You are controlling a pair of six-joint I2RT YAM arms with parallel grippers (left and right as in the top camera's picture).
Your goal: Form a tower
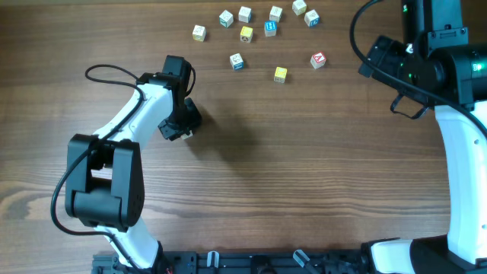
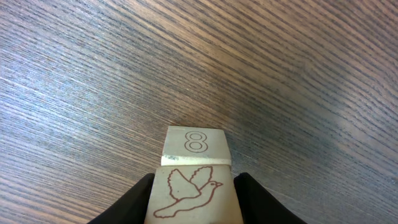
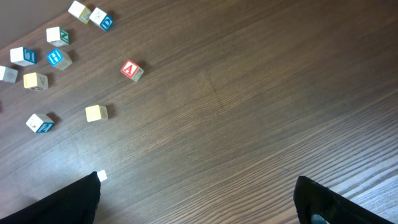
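While our left pincer (image 2: 194, 179) grips the bird cube (image 2: 189, 194) well left of the red "A" cube (image 1: 318, 59) (right pincer (image 3: 196, 186) gapes empty), we judge stacking underway, needing gentle release next.

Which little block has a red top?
The cube marked A, just right of the nearest yellow cube. All the others show white, yellow or blue tops.

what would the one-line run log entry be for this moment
left tool: shut on bird cube | right tool: open, empty | loose cubes: scattered, apart from both tools
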